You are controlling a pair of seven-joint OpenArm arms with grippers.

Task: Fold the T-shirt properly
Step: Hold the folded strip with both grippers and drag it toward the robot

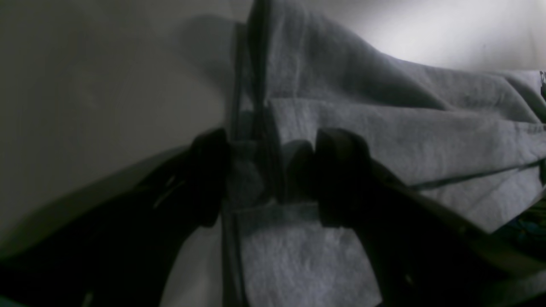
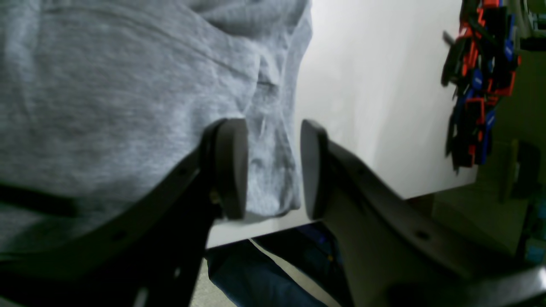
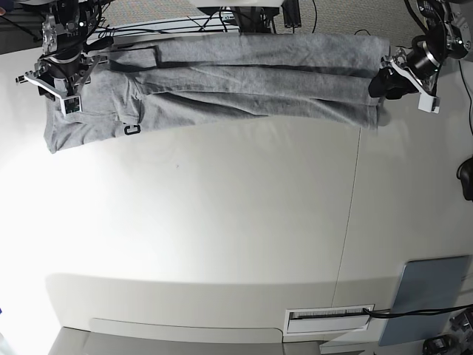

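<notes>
- Left wrist view: the left gripper (image 1: 266, 177) had its two dark fingers (image 1: 341, 175) set wide, with a bunched fold of the T-shirt (image 1: 384, 128) lying between them, not yet pinched. More grey cloth lay ahead of the fingertips and off to the right of them in soft ridges, and a dark line of seam or cord ran straight up between the fingers. The pale tabletop (image 1: 106, 85) lay to the left of the fingers. The picture was dim, and no writing could be read.
- Right wrist view: the right gripper (image 2: 273, 168) had its fingers part-way apart, and an edge of the T-shirt hung in the gap; whether the pads (image 2: 232, 166) pressed the cloth could not be told. The grey cloth filled the space left of the fingers, and the white tabletop lay right of them.
- Base view: the T-shirt stretched as a long, rumpled band along the tabletop's far edge, from one set of fingers to the other. A black block letter like a "C" (image 3: 131, 130) showed on the cloth just beside the right gripper's fingers; no other lettering showed.
</notes>
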